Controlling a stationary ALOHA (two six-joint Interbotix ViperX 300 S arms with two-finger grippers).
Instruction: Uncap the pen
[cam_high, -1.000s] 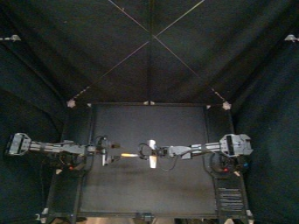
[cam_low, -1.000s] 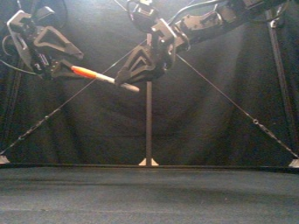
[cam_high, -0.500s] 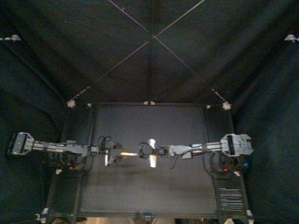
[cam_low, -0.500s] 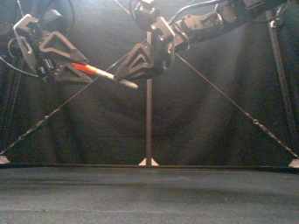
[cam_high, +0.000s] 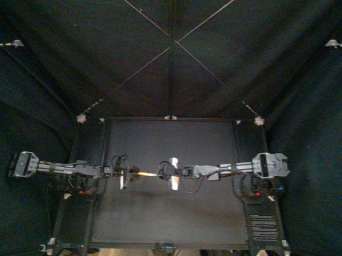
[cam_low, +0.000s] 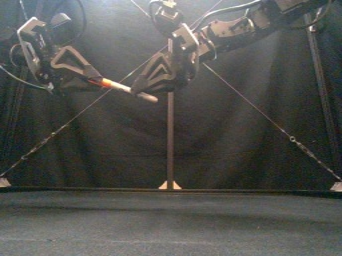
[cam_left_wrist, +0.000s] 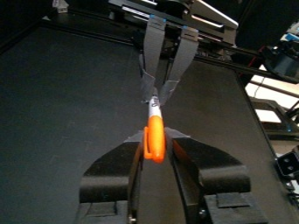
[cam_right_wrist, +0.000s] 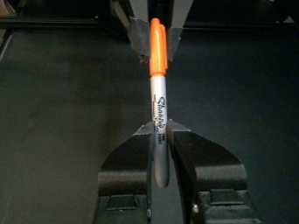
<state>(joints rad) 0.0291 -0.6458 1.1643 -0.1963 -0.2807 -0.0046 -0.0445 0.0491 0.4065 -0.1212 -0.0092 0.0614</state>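
A marker pen (cam_low: 138, 92) with an orange cap (cam_low: 104, 82) and a pale body hangs high above the table, held level between both arms. My left gripper (cam_low: 80, 76) is shut on the orange cap (cam_left_wrist: 153, 150). My right gripper (cam_low: 158, 88) is shut on the printed body (cam_right_wrist: 158, 103). The cap (cam_right_wrist: 156, 48) sits on the body with no gap showing. In the top view the pen (cam_high: 144, 178) spans the short space between the left gripper (cam_high: 122, 179) and the right gripper (cam_high: 173, 178), over the table's middle.
The black table (cam_high: 174, 215) lies far below the pen. Black curtains close the back and sides.
Both grippers have shifted slightly, the left closing on the cap while the right keeps its hold. The pen sits a little closer to the left gripper's side, and the cap stays on.
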